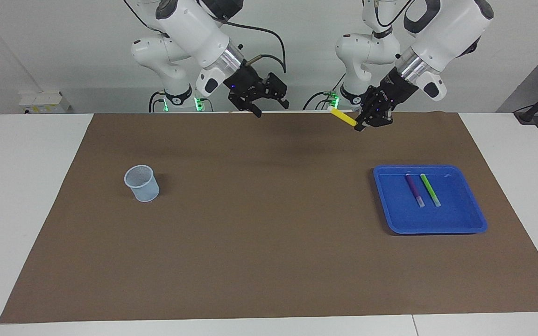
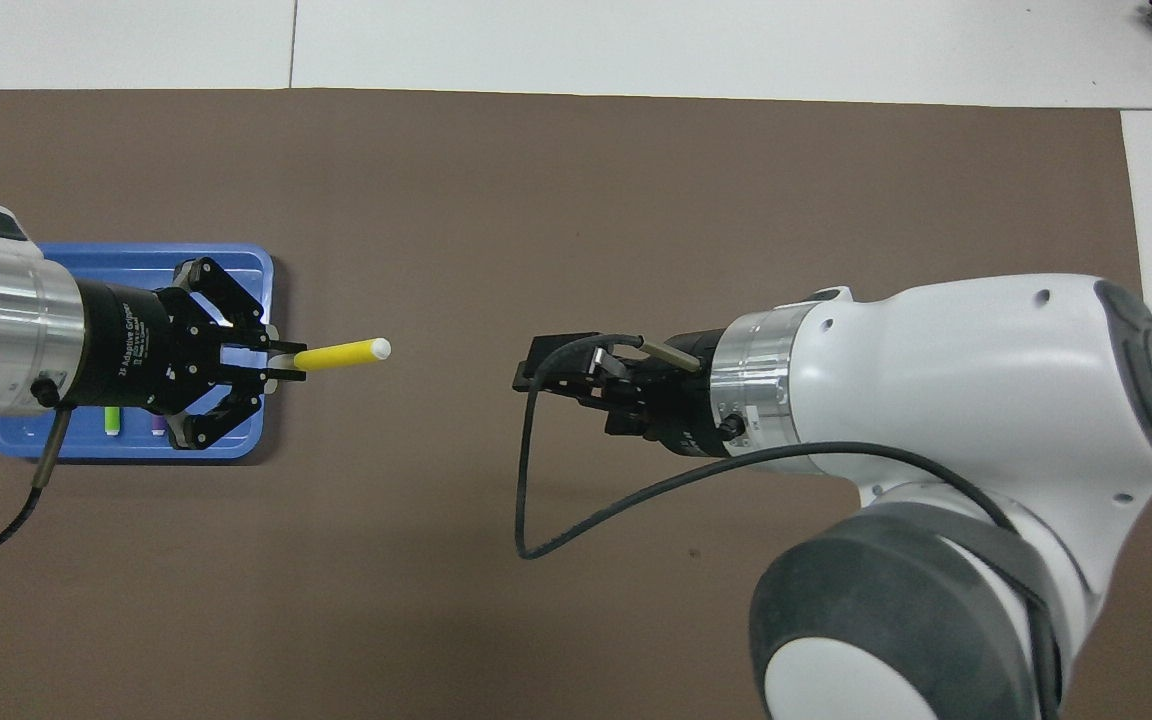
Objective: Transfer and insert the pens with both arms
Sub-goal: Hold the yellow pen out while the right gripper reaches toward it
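While the yellow pen [image 1: 345, 117] hangs in the air above the brown mat [image 1: 269, 242], we see our left gripper [image 1: 361, 126] clamped on one end of it, the free tip pointing toward 9 o'clock in the facing view. Our right gripper [image 1: 271, 108], jaws spread wide and holding nothing, hovers over the mat facing that tip, apart from it. Purple pen [image 1: 414, 190] and green pen [image 1: 430, 189] lie side by side in the blue tray [image 1: 465, 219]. On the right side of the mat, away from the right gripper, stands the mesh cup [image 1: 142, 183].
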Motion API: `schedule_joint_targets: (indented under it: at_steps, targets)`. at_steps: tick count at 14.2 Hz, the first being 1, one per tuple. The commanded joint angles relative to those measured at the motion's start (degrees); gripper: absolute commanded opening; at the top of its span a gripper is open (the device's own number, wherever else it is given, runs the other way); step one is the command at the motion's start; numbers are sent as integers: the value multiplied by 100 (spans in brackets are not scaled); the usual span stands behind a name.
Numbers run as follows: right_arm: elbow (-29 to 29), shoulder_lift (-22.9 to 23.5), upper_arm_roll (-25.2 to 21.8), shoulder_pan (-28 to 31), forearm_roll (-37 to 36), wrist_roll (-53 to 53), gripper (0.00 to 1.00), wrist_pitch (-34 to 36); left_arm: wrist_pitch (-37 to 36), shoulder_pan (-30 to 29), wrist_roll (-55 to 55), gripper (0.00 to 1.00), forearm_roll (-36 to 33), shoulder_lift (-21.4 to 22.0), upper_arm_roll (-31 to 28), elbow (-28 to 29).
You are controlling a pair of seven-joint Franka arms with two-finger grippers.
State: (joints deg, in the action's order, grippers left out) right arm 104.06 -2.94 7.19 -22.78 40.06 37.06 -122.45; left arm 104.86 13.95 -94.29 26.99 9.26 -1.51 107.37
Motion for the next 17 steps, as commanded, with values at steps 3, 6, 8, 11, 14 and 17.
schedule_joint_targets:
  at_steps: [3, 6, 8, 11, 14, 17]
  targets:
    - [-132, 83, -16, -595, 424, 916, 100, -892, 315, 64, -625, 0, 96, 234, 107, 337]
    - [-167, 381, -16, -886, 415, 935, 100, -1403, 509, 64, -758, 0, 96, 357, 230, 539]
    - [-385, 627, 36, -974, 424, 961, 100, -1597, 448, 64, -766, 0, 96, 392, 239, 548]
    - [-430, 786, 36, -1019, 415, 909, 100, -1650, 448, 64, -758, 0, 96, 401, 239, 557]
    - [-728, 987, 36, -904, 433, 899, 100, -1668, 439, 108, -758, 0, 96, 401, 239, 557]
    - [-773, 1120, 36, -948, 406, 873, 98, -1877, 430, 108, -758, 0, 96, 410, 239, 557]
